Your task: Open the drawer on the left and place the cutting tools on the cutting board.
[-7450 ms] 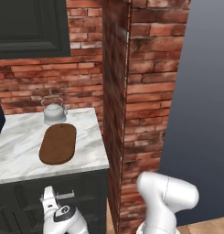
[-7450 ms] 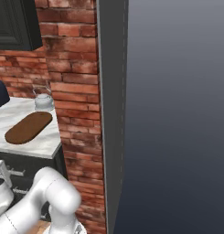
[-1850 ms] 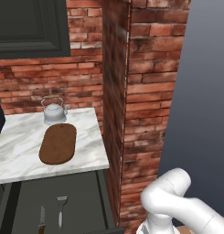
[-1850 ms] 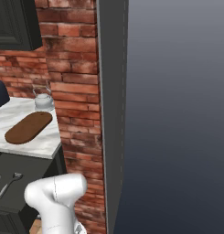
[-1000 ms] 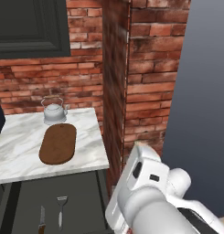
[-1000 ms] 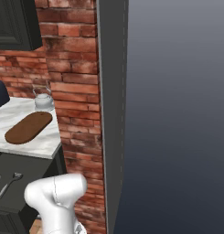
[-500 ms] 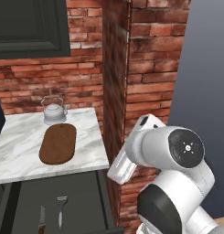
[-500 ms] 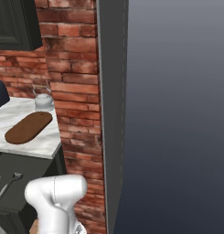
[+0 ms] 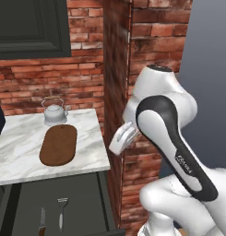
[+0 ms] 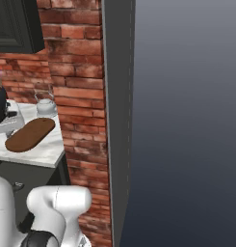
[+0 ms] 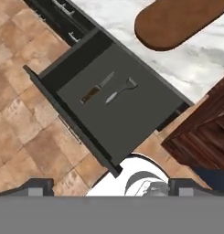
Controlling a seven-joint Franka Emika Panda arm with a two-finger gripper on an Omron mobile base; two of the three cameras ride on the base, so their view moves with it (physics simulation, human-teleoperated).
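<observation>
The drawer point(image 11: 114, 114) stands pulled out, its silver bar handle point(image 11: 70, 130) toward the tiled floor. On its dark grey bottom lie the brown-handled knife point(image 11: 96, 87) and the silver-grey peeler point(image 11: 121, 90), side by side and a little apart. The left base view shows the knife point(image 9: 42, 222) and the peeler point(image 9: 62, 212) in the drawer point(image 9: 82, 198) below the counter. The oval dark-brown cutting board point(image 9: 59, 145) lies bare on the white marble. My gripper point(image 11: 111, 186) hangs high above the drawer, open, with nothing between its fingertips point(image 11: 38, 186). The cutting board point(image 11: 177, 20) sits at the hand view's upper right.
A silver kettle point(image 9: 54, 113) stands just behind the board, against the brick wall. A brick pillar point(image 9: 119, 69) rises right of the counter edge. My raised arm point(image 9: 169, 138) stands in front of it. More dark cabinet fronts with bar handles point(image 11: 70, 13) run left of the drawer.
The drawer, shut 7.5 s ago with the gripper at its handle, is now pulled out. Over the last second the arm has swung up from low beside the drawer to high above it.
</observation>
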